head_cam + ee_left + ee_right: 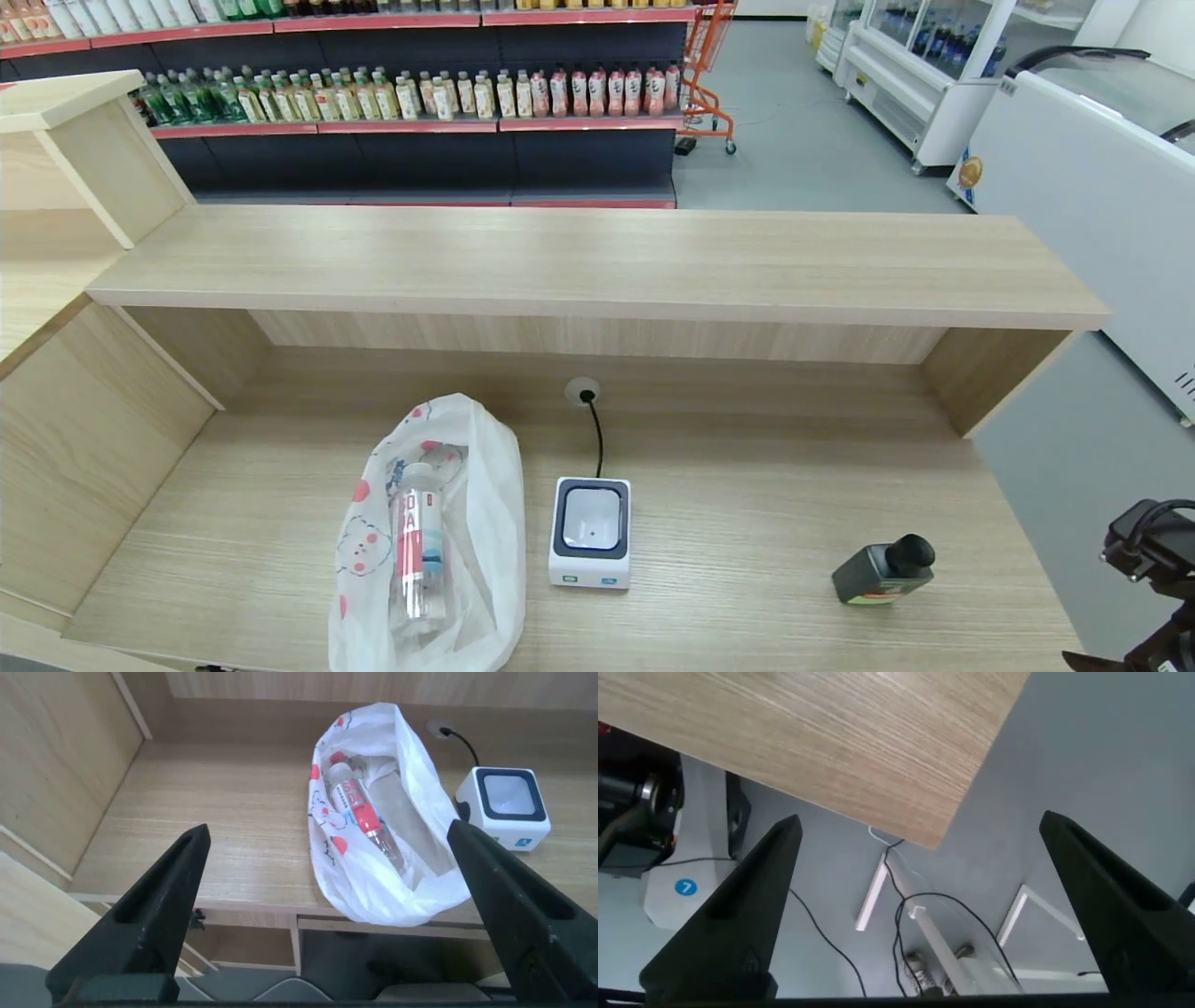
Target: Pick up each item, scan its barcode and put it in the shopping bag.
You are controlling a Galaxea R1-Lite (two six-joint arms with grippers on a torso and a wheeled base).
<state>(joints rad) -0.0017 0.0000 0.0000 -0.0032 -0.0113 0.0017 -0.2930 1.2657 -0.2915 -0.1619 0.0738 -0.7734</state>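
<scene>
Wooden worktop (747,523) holds a small dark thing (882,569), maybe a bottle, lying right of the scanner (590,532), so my right pincer (920,819), spread wide off the edge, should grab its middle.

A blue round sticker (685,888) on a white casing (660,911) reads 7.

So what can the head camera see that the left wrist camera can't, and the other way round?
Head view's extras: a small dark bottle lying on the right side of the counter, and shelves of drinks behind it. Left wrist view's extras: the left gripper, wide open, above the counter's near edge. Both share: the shopping bag with a clear bottle lying inside, the scanner beside the bag, and the wooden counter.
</scene>
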